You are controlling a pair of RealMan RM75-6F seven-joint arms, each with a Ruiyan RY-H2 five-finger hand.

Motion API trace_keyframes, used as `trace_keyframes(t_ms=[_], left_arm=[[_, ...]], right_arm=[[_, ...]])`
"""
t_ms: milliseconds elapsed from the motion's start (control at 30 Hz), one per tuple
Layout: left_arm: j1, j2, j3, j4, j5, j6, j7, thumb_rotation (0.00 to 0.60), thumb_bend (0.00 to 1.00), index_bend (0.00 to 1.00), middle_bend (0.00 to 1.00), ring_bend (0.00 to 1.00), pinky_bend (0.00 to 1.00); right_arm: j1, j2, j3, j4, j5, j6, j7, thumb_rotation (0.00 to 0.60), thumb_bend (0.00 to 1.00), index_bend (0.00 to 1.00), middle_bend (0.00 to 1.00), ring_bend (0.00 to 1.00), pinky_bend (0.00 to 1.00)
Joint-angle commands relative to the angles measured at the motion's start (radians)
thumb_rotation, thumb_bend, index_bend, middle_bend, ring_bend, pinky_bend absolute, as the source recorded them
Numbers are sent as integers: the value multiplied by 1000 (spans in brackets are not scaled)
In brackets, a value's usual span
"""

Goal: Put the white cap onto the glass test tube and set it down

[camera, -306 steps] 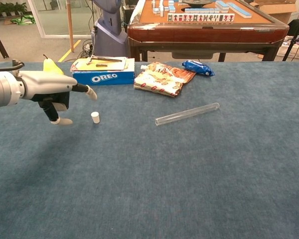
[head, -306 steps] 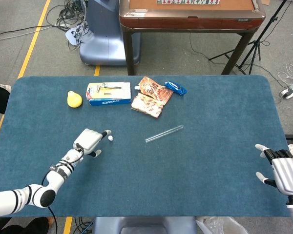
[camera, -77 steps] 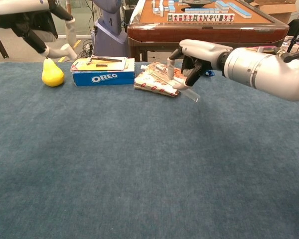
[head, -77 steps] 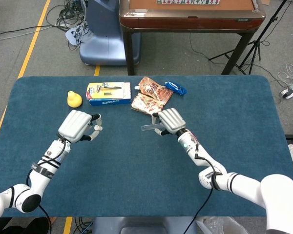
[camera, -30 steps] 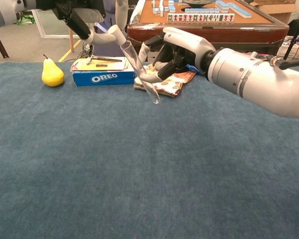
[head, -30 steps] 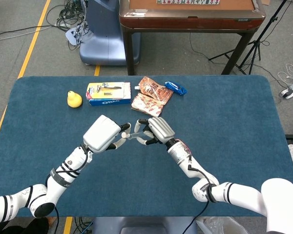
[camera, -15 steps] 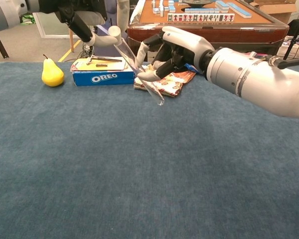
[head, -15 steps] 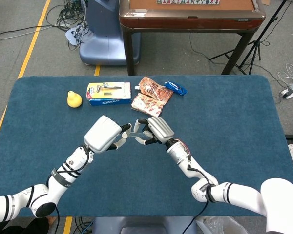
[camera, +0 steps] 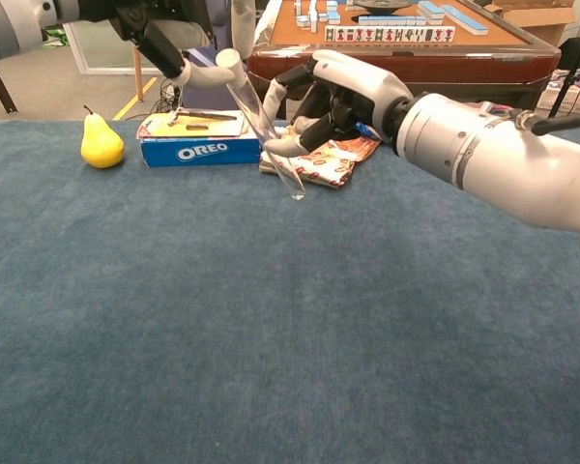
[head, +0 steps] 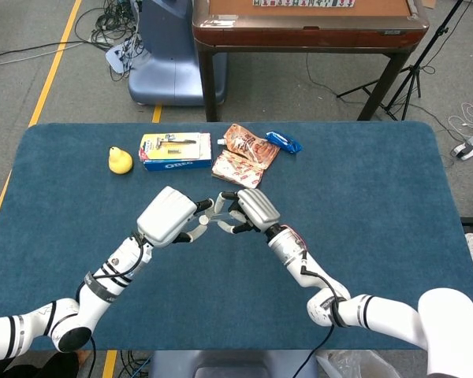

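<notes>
White cap apparently atop tube, pinched by left robot hand; tube gripped in right robot hand.

The small white cap and the clear glass test tube have been lifted off the blue table, brought together mid-air by the left hand and right hand; the cap has been pressed onto the tube's upper end

White arms; silver-grey hands.
</notes>
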Motion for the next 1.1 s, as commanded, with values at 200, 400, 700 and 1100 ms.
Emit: trace_keyframes(t_ms=[200,400,700,1100], left_arm=[[2,-9,-8,-3,-20,0,-28,600,300,596,1000,1000,1000],[6,-15,-17,3,-46,2,-58,600,299,596,1000,1000,1000],[5,-26,-16,15,-55,4,-59,600,298,595,1000,1000,1000],[8,-9,-9,21,-80,-11,-51,600,298,164,983,1000,1000]], right_arm=[[-1,-13,1,15,-18,17,26,600,428,889,1000,1000,1000],[-2,-23,1,30,-39,36,60,600,438,897,1000,1000,1000],[-3,-30,3,34,-46,49,76,600,451,922,1000,1000,1000],[6,16,-2,16,5,-4,-45,600,469,935,1000,1000,1000]])
